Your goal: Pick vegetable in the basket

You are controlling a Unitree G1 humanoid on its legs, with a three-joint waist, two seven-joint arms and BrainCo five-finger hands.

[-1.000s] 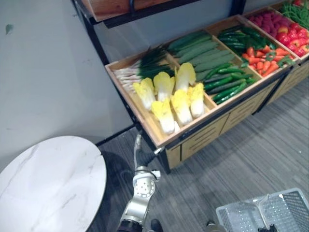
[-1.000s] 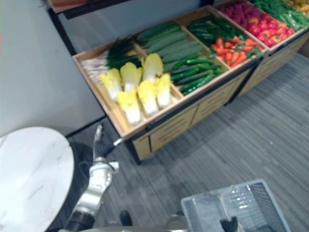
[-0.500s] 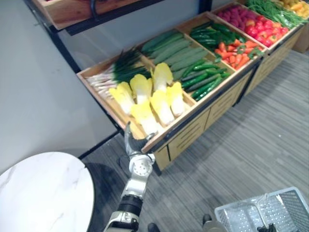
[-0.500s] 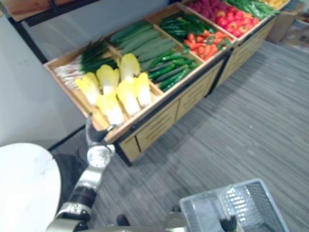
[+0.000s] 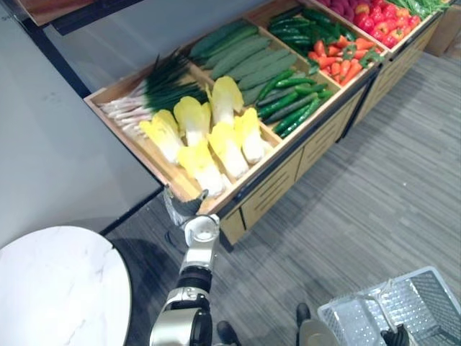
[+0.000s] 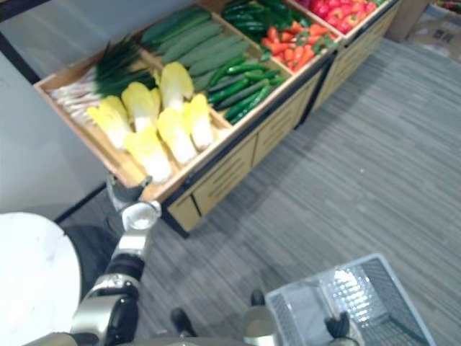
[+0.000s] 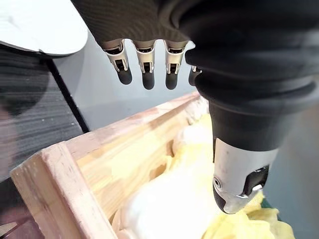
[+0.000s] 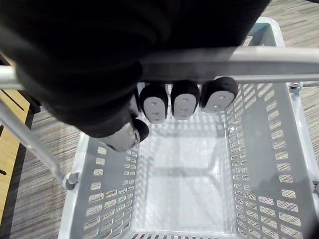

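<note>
Cabbage heads [image 5: 204, 167], yellow-leaved with white bases, lie in the near compartment of the wooden crate [image 5: 175, 183] in the left eye view. The left hand [image 5: 175, 207] hovers just beside the crate's near corner, and the grey basket [image 5: 432, 295] sits well apart at lower right.

Right eye view: the same layout, with one head lying closest to that corner.

Left wrist view: the fingers [image 7: 145, 67] are straight and spread from the thumb [image 7: 243, 175], holding nothing, above the crate's rim with a pale head just past it.

Right wrist view: the right hand [image 8: 182, 99] is curled round the basket's handle [image 8: 249, 62], and nothing lies inside the basket.

I judge a head bulky but fairly light, its frilly top soft and easily crushed, its white ribs smooth and firmer, so it is best wrapped across the thick lower half
</note>
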